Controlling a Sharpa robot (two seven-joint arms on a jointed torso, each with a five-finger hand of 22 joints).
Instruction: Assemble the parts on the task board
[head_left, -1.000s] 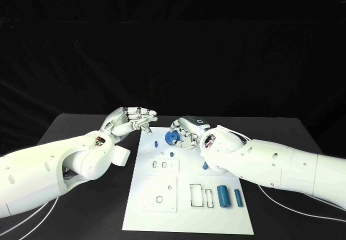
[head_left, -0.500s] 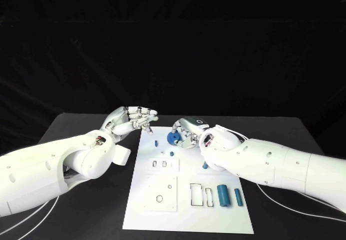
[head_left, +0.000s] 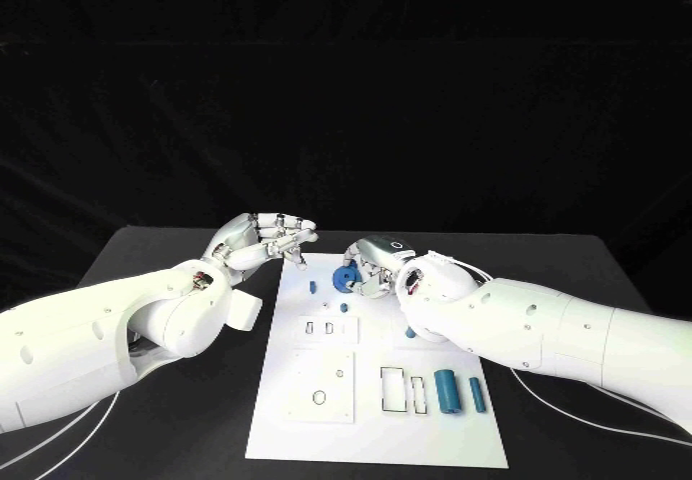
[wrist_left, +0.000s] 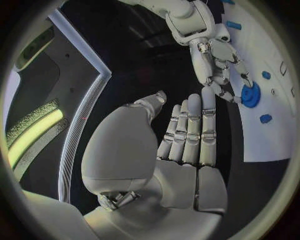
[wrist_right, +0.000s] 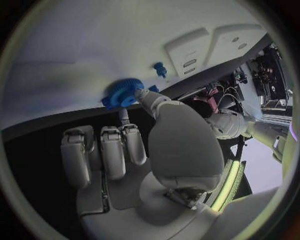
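Note:
The white task board (head_left: 378, 425) lies in the middle of the black table. A blue gear (head_left: 346, 278) sits at the board's far end, also in the right wrist view as the gear (wrist_right: 122, 93) and in the left wrist view as the gear (wrist_left: 251, 95). My right hand (head_left: 375, 264) pinches the gear between thumb and a fingertip (wrist_right: 147, 95). My left hand (head_left: 268, 241) hovers just beyond the board's far left corner and holds nothing, its fingers (wrist_left: 190, 130) straight and side by side.
A small blue peg (head_left: 312, 287) and a blue stud (head_left: 343, 306) stand near the gear. Two blue cylinders (head_left: 447, 390) lie in the board's near right part, and another blue piece (head_left: 411, 331) shows by my right forearm. White cables (head_left: 577, 420) trail beside the board.
The right hand and the gear have sunk slightly toward the board. The left hand has stayed where it was.

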